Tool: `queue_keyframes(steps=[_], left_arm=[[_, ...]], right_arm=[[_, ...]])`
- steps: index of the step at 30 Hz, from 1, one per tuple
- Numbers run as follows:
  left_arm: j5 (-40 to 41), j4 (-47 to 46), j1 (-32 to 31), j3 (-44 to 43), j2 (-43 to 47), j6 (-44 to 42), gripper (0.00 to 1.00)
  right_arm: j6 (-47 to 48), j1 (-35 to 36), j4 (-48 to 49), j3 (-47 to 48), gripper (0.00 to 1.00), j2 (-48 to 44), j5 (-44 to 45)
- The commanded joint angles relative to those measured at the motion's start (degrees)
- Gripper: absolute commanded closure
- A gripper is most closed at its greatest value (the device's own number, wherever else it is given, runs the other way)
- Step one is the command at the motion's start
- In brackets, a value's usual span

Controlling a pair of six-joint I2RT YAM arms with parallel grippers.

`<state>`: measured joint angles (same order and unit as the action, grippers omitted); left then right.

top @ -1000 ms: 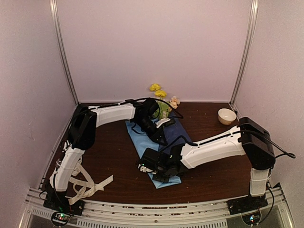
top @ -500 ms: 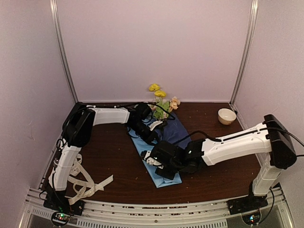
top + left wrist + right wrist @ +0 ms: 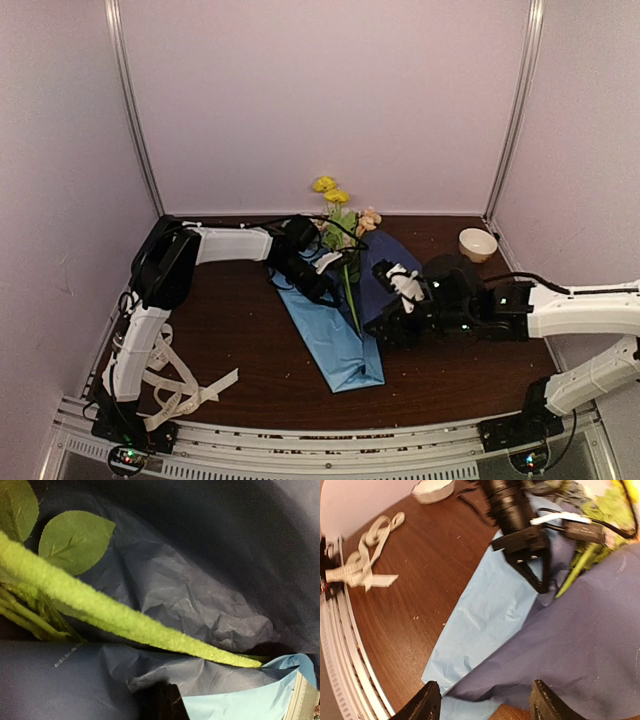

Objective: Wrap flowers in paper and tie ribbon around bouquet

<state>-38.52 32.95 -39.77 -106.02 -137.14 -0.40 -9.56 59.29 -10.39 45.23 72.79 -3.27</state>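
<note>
left gripper (image 3: 539,586) clenched on paper (image 3: 485,615) fold beside flowers (image 3: 337,197), likely pinning wrap; right gripper (image 3: 485,705) spread, empty, over its navy side

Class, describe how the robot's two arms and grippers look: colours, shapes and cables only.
Both the left arm and right arm have white, boxy link shells joined by black joint housings, with thin black cables looping alongside. The left gripper and right gripper are black, with two tapering fingers.
</note>
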Motion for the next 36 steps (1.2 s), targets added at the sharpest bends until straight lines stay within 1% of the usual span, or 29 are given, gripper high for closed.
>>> queue_keyframes(steps=[1, 4, 8, 11, 15, 16, 18, 20, 24, 26, 28, 31, 34, 36], left_arm=[[2.8, -2.1, 1.0, 0.8, -0.8, 0.2, 1.0], [3.1, -1.9, 1.0, 0.8, -0.8, 0.1, 1.0], [3.6, -1.0, 1.0, 0.1, -1.2, -0.2, 1.0], [4.1, -0.3, 1.0, -0.4, -1.4, -0.7, 1.0], [4.4, 0.0, 1.0, -0.5, -1.7, -0.8, 1.0], [4.5, 0.1, 1.0, -0.7, -1.8, -0.8, 1.0], [4.9, 0.5, 1.0, -0.8, -2.0, -0.9, 1.0], [5.2, 0.7, 1.0, -0.9, -2.0, -1.1, 1.0], [5.1, 0.7, 1.0, -1.0, -2.1, -1.3, 1.0], [4.9, 0.8, 1.1, -1.2, -2.1, -1.2, 1.0], [4.9, 1.1, 1.0, -1.5, -2.1, -1.3, 1.0], [4.9, 1.4, 1.0, -1.7, -2.1, -1.4, 1.0], [4.8, 1.4, 1.0, -2.0, -2.3, -1.4, 1.0], [4.7, 1.4, 1.1, -2.1, -2.4, -1.4, 1.0]], right_arm=[[-15.3, -10.3, 14.1, -9.9, 0.36, -8.5, -12.9], [-21.1, -18.6, 20.3, -15.1, 0.34, -9.7, -14.6], [-25.6, -27.3, 25.7, -16.4, 0.34, -4.6, -18.9], [-29.7, -31.5, 31.0, -16.1, 0.34, 0.3, -21.3], [-33.8, -36.2, 34.6, -14.4, 0.34, 6.0, -20.1], [-35.0, -37.5, 34.4, -14.0, 0.34, 7.1, -20.4], [-35.4, -39.8, 29.1, -13.1, 0.34, 7.1, -19.0], [-34.2, -42.2, 23.9, -14.1, 0.34, 4.8, -14.6], [-29.5, -49.3, 15.0, -16.5, 0.33, -0.1, -11.1], [-28.0, -53.0, 10.9, -17.3, 0.33, -1.4, -13.0], [-29.2, -55.0, 9.2, -18.9, 0.33, -2.5, -16.7], [-34.3, -55.2, 11.2, -23.6, 0.33, -4.1, -22.5], [-43.2, -55.2, 20.0, -30.1, 0.34, -4.8, -25.5], [-47.0, -55.2, 24.3, -32.0, 0.35, -3.4, -26.0]])
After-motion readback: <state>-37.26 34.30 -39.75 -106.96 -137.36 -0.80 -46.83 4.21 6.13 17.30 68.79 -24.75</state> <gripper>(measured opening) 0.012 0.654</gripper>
